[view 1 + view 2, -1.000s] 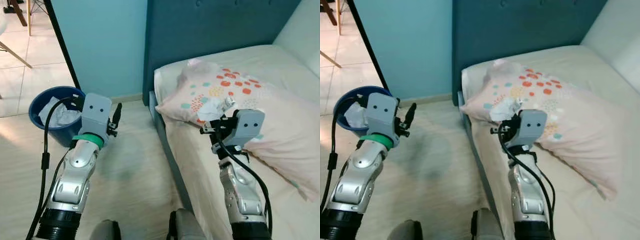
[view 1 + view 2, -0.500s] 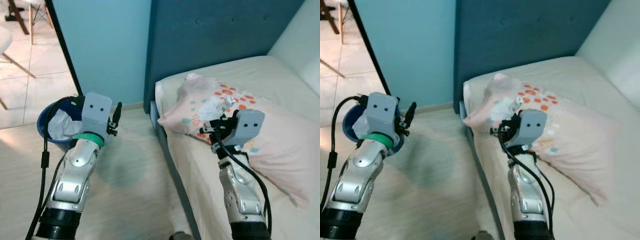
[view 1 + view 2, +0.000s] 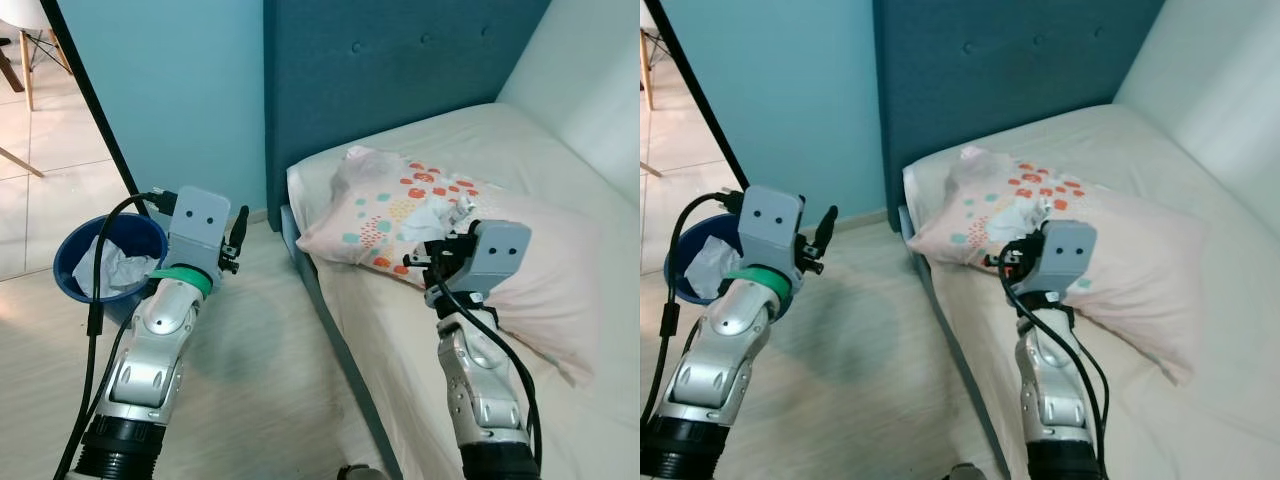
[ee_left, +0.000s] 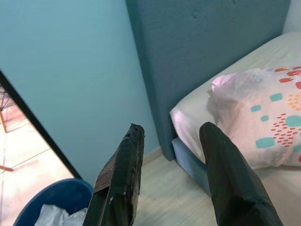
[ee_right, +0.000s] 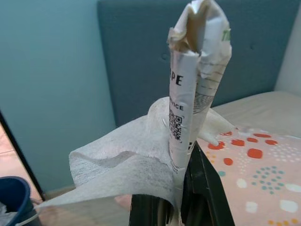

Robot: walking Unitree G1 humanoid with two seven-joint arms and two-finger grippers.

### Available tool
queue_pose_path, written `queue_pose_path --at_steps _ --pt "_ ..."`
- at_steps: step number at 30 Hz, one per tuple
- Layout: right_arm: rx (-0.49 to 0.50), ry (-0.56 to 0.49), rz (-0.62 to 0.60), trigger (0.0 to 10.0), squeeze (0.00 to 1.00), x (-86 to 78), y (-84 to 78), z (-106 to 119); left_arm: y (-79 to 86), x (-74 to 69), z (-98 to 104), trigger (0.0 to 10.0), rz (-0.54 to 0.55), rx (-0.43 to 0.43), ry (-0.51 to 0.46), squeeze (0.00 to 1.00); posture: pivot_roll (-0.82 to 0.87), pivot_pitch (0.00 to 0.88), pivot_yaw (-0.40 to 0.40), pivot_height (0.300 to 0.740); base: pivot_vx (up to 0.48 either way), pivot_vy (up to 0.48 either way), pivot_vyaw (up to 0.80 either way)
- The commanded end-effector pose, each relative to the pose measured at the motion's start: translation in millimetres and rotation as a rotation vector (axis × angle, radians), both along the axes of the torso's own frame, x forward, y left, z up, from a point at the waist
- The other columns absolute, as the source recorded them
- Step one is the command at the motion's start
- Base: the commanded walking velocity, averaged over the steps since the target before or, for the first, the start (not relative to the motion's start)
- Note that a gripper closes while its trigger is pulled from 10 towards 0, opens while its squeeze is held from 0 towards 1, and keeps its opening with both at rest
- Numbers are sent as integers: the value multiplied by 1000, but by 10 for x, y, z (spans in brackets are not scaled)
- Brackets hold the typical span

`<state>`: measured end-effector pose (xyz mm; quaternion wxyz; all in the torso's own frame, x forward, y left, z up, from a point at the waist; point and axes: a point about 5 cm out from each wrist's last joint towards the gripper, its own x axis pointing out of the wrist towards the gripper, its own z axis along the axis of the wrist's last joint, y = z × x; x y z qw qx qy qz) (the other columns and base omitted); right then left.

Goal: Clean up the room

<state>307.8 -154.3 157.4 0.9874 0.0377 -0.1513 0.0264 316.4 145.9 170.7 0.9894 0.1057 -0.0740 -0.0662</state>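
The right gripper [image 5: 181, 214] is hanging over the near edge of the bed [image 3: 560, 400], just in front of the pillow [image 3: 470, 220], and its jaws are clenched on a bundle of rubbish: a crumpled white tissue [image 5: 122, 165] and a printed paper wrapper [image 5: 193, 84] twisted into an upright roll. In the right wrist view the wrapper is standing tall between the black fingers [image 5: 207, 197], while the tissue is spreading out to one side of it. From the head camera the same bundle is showing as a pale wad at the gripper's tip, in front of the pillow's patterned part.

The pillow, pink with orange, teal and yellow dots, is lying at the head of the bed, against the dark teal headboard [image 3: 400, 90].

The left gripper [image 4: 171, 136] is hovering over the wooden floor [image 3: 260, 380] beside the bed, between the bed and a blue bin [image 3: 105, 255]. Its jaws are released and holding nothing; the two black fingers [image 4: 122, 174] are standing apart, pointing toward the light blue wall [image 3: 170, 100] and the corner of the headboard.

The blue bin is sitting on the floor well to the left of the bed, near the wall, and crumpled white paper [image 3: 110, 270] is lying inside it. A black cable [image 3: 95, 300] is looping from the left arm across the front of the bin.
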Motion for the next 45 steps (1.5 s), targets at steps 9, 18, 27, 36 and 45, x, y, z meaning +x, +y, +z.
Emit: queue_pose_path --at_steps 9,18,27,36,45 --pt "16 5 18 10000 0 9 45 -26 -15 -17 -98 10000 0 -4 31 0 -34 80 11 740 0 0 0" --pt "18 8 26 10000 0 22 90 -24 -51 -29 -116 10000 -10 -1 33 0 -32 83 8 740 0 0 0" --pt "20 13 29 10000 0 20 92 -34 -83 -35 -119 10000 -16 36 12 0 -33 85 10 740 0 -82 0" --pt "-12 32 4 10000 0 26 59 -65 -91 -33 -128 10000 -13 35 14 0 -34 88 10 740 276 -357 322" --pt "10 35 2 10000 0 37 36 -58 -56 -9 -148 10000 22 -21 51 0 -35 85 11 740 179 -127 335"
